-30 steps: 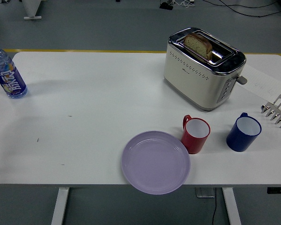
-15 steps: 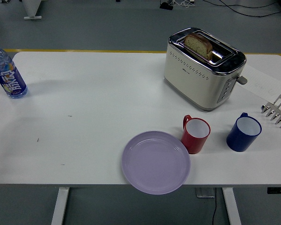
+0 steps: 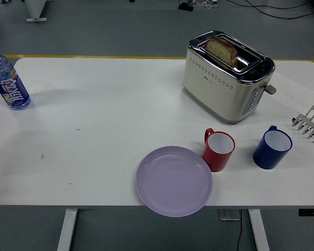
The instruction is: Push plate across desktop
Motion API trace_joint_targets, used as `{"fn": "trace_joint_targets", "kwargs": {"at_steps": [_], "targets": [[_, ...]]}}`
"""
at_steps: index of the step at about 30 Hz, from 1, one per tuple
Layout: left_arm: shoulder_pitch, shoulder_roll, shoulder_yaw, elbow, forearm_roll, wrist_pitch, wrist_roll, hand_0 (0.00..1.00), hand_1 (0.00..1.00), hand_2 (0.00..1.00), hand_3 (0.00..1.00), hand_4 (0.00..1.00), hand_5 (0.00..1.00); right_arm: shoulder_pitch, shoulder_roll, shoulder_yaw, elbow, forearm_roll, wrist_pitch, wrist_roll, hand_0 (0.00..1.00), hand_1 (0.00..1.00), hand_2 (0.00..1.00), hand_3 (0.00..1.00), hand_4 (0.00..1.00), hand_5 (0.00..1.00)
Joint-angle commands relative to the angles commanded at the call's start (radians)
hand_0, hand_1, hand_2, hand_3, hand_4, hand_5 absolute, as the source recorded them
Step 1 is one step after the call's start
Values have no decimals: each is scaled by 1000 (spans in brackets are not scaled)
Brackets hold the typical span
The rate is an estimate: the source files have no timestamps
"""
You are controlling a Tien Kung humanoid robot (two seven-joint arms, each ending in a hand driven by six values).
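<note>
Plate (image 3: 174, 181), pale lilac and bare, lies at the near edge of the white table (image 3: 110, 125), its front rim jutting slightly past that edge. Neither robot hand nor arm shows anywhere, so their pose and finger state cannot be told. Just right of the plate, touching or nearly touching its rim, stands a red mug (image 3: 219, 150); further right of the plate is a blue mug (image 3: 272, 147). Behind and right of the plate sits a cream toaster (image 3: 227, 76) with a bread slice (image 3: 222, 49) upright in a slot. Far left of the plate stands a blue-capped bottle (image 3: 8, 80). A metal rack (image 3: 310, 123) pokes in well right of the plate. Grey floor with cables lies beyond.
</note>
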Motion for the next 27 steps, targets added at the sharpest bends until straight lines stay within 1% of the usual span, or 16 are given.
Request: {"fn": "trace_joint_targets", "kwargs": {"at_steps": [13,27], "targets": [[2,4,8,-4,15,-3,-1,673,709,687,657,563,998,-7,2,4,4,-4,-8,-6,670,664,763,803,535,568],[9,5,13,-2,36,-6,8,662,707,688,659,564,998,-10,0,11,2,-16,-4,-5,669,664,762,803,535,569]]}}
